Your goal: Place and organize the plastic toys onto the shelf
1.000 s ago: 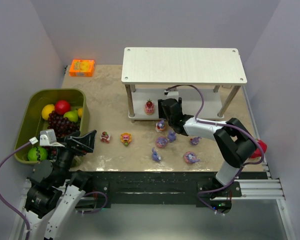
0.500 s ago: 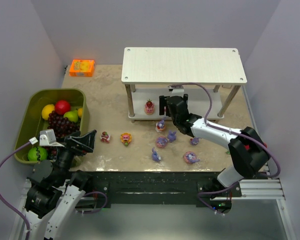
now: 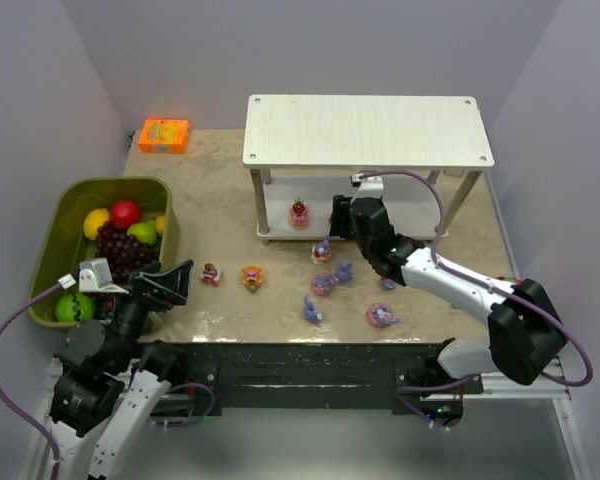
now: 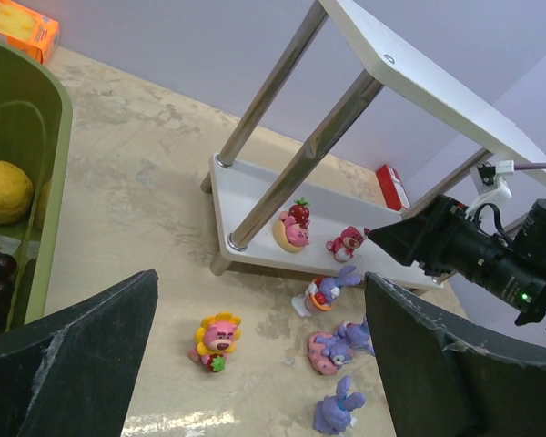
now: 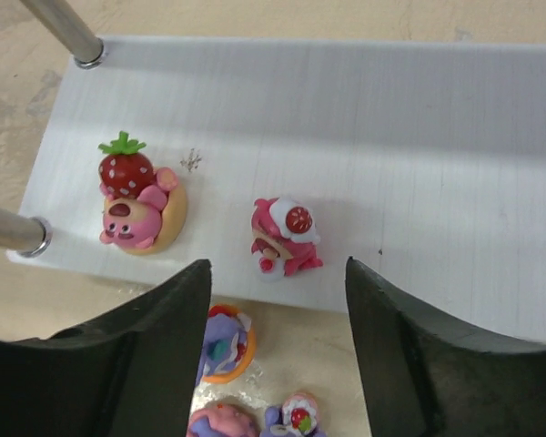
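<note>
A: Pink toy (image 5: 285,238) just landed on the shelf (image 5: 437,137), lower board, right of the strawberry one (image 5: 132,205). Right pincer (image 5: 278,273) above it, open, empty.
B: Left pincer (image 4: 261,291) wide open, empty too. Bunnies (image 3: 323,284) wait on worktop (image 3: 210,200).

Six purple bunnies (image 3: 312,310), four pink figurines (image 3: 251,277), one shelf (image 3: 368,130), one bin (image 3: 115,183), one orange box (image 3: 164,135)

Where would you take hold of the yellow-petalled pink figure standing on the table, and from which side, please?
Probably from straight above, closing on the petal-ringed head of the yellow-petalled figure. It appears to stand upright on the table, its head is the widest part, and there is bare space close around it on every side.
</note>
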Motion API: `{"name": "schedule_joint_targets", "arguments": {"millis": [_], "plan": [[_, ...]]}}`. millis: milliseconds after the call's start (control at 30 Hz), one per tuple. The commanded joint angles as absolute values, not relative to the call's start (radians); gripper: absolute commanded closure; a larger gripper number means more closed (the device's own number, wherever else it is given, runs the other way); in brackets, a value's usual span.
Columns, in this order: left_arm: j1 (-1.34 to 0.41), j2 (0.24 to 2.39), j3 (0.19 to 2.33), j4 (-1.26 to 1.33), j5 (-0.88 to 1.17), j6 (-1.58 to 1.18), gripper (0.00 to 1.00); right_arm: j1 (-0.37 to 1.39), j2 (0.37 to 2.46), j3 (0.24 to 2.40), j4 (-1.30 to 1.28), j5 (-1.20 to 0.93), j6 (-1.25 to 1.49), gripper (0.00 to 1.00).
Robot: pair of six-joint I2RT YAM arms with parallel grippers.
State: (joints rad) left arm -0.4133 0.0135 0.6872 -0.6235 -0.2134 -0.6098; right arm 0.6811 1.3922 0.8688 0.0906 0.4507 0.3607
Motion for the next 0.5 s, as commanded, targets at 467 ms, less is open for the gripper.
{"name": "schedule_joint_targets", "arguments": {"millis": [467], "plan": [[-0.407, -0.015, 0.695, -0.620, -0.224, -0.623, 0.00, 1.067, 1.463, 0.974, 0.042, 0.428, 0.512, 0.18]]}}
